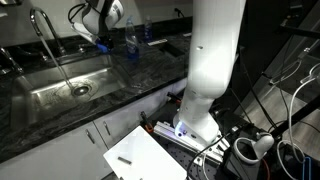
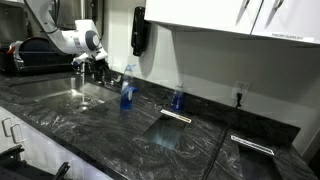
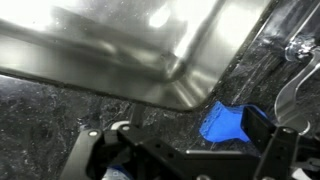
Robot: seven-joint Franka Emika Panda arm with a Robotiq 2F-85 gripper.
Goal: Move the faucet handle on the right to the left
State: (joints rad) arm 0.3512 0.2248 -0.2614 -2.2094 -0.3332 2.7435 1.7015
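Note:
My gripper (image 3: pixel 185 140) is open, its dark fingers wide apart over the black stone counter beside the sink's corner. A small blue object (image 3: pixel 225 122) lies on the counter between the fingers, close to the right one. A small shiny chrome piece (image 3: pixel 298 48) at the wrist view's right edge looks like the faucet handle, apart from the fingers. In both exterior views the gripper (image 1: pixel 103 38) (image 2: pixel 82 66) hangs low over the counter at the sink's end, and the handle shows beside it. The tall gooseneck spout (image 1: pixel 40 30) stands behind the basin.
The steel sink basin (image 1: pixel 60 85) (image 3: pixel 120 50) lies next to the gripper. A blue-filled bottle (image 1: pixel 130 42) (image 2: pixel 127 88) stands on the counter close by, and another (image 2: pixel 177 98) stands farther along. Wall cabinets (image 2: pixel 230 20) hang above.

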